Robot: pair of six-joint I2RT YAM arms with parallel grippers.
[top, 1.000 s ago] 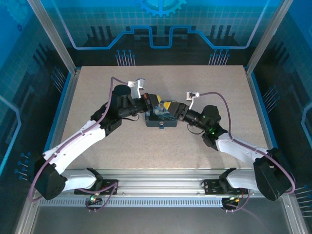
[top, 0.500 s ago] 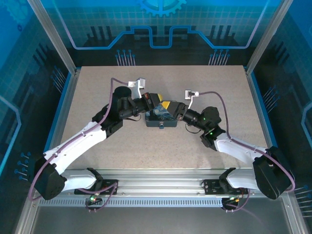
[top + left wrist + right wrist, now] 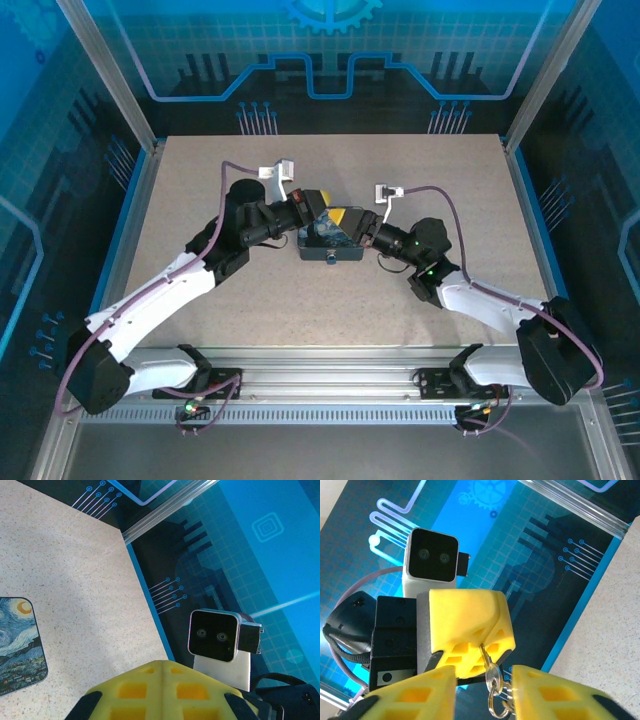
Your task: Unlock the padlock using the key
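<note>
**Right gripper drifting left over the table**

The right gripper (image 3: 362,229) (image 3: 343,216) is sitting slightly further left than a second ago. One tin box is standing on the table (image 3: 300,330). The right gripper is standing spread around one key (image 3: 490,674); beyond, the left gripper is pinching its tip.

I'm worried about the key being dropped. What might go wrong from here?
1. The key juts from the shut left gripper with little of it pinched, so it may slip out.
2. The right gripper is open around the key ring; closing might catch the ring instead of the key, giving a loose hold.
</note>
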